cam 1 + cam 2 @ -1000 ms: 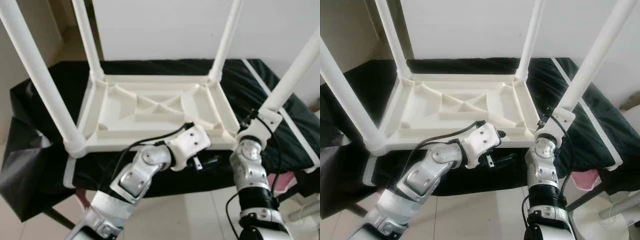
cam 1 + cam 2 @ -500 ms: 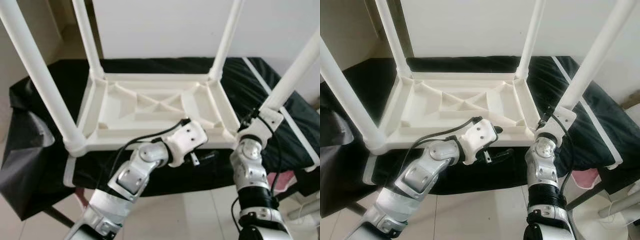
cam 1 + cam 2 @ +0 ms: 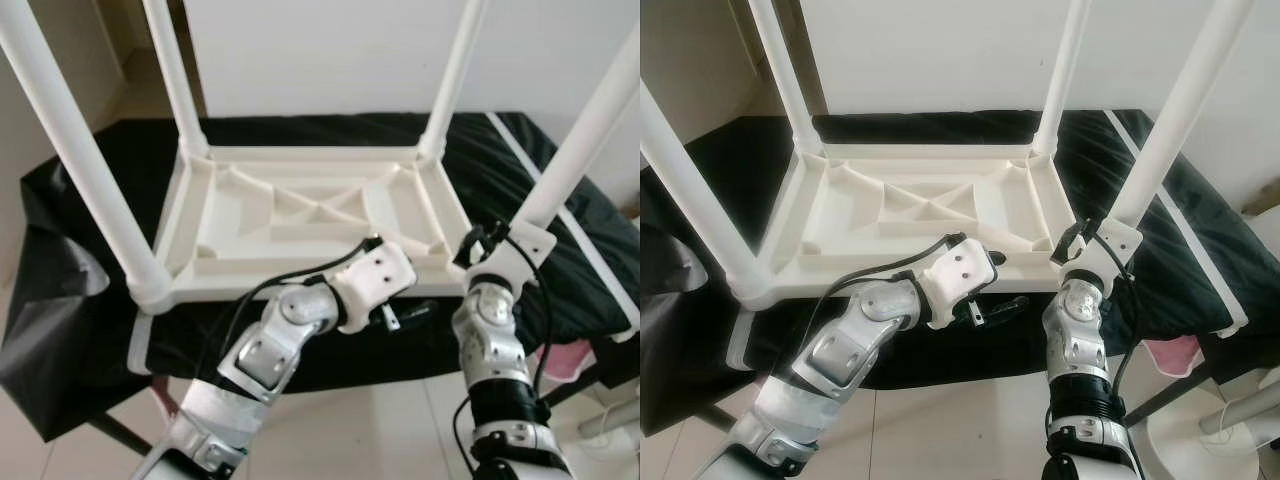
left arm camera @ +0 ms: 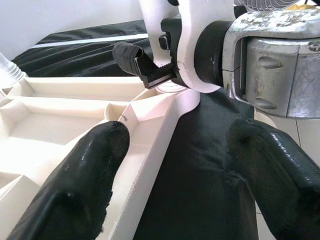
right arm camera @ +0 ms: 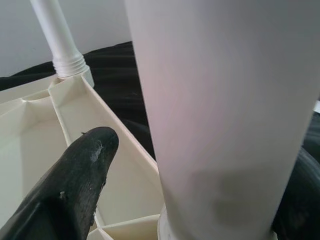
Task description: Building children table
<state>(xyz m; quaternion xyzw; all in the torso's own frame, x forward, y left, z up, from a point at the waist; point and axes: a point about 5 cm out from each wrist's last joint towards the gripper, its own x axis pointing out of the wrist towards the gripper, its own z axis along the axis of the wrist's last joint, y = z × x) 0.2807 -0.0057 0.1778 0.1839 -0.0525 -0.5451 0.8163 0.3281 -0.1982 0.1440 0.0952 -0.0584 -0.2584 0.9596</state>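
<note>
Table leg (image 3: pixel 1165 130) rises upright between the right gripper (image 5: pixel 165 200) fingers, spread loosely around it (not clamped); left gripper (image 4: pixel 170 165) gapes empty beside.

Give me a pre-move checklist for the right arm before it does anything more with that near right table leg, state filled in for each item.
1. Upturned white plastic children's table top lies flat on the black cloth-covered surface: ok.
2. All four white round legs stand up from the corners; near right white leg upright: ok.
3. Right gripper sits around that leg's base, a black finger on each side: ok.
4. Fingers actually pressing on the leg: cannot tell.
5. Leg fully seated in its corner socket: cannot tell.
6. Left gripper is open at the near rim of the table top, holding nothing, close to the right wrist: ok, but watch the spacing.
</note>
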